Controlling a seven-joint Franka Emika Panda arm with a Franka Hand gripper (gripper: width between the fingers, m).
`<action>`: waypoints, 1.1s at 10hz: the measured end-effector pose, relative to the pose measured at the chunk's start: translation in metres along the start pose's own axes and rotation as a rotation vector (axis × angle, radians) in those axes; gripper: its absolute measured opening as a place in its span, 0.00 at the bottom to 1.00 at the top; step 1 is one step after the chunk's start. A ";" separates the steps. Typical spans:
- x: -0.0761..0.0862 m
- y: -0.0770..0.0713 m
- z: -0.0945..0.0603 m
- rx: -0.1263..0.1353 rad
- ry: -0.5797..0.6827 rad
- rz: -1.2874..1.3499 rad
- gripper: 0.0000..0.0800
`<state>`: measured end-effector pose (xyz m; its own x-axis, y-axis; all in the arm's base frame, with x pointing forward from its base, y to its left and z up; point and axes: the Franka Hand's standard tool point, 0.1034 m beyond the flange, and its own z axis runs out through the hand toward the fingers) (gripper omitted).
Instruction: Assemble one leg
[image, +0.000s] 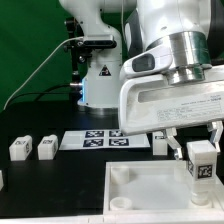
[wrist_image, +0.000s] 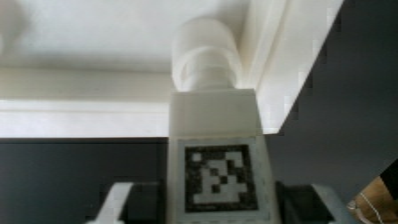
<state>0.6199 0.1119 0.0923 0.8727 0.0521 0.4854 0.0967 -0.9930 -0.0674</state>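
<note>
My gripper (image: 200, 150) is shut on a leg (image: 201, 163), a small white post with a black-and-white tag, held upright over the right side of the large white square panel (image: 140, 205). In the wrist view the leg (wrist_image: 219, 140) stands between my fingers (wrist_image: 134, 203), its threaded tip at the panel's corner (wrist_image: 267, 60), close to the raised rim. I cannot tell whether the tip touches the socket. Other legs (image: 20, 149) (image: 46, 148) lie on the black table at the exterior view's left.
The marker board (image: 105, 140) lies flat behind the panel. Another white leg (image: 160, 145) sits to its right, partly behind my gripper. The robot base (image: 100, 85) stands at the back. A black cable hangs at the back left.
</note>
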 end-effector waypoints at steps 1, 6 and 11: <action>-0.002 -0.001 0.002 0.001 0.000 -0.001 0.37; -0.008 -0.006 0.010 -0.029 0.043 0.017 0.37; -0.010 -0.007 0.011 -0.074 0.108 0.040 0.51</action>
<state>0.6161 0.1198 0.0784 0.8182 0.0047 0.5749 0.0240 -0.9994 -0.0261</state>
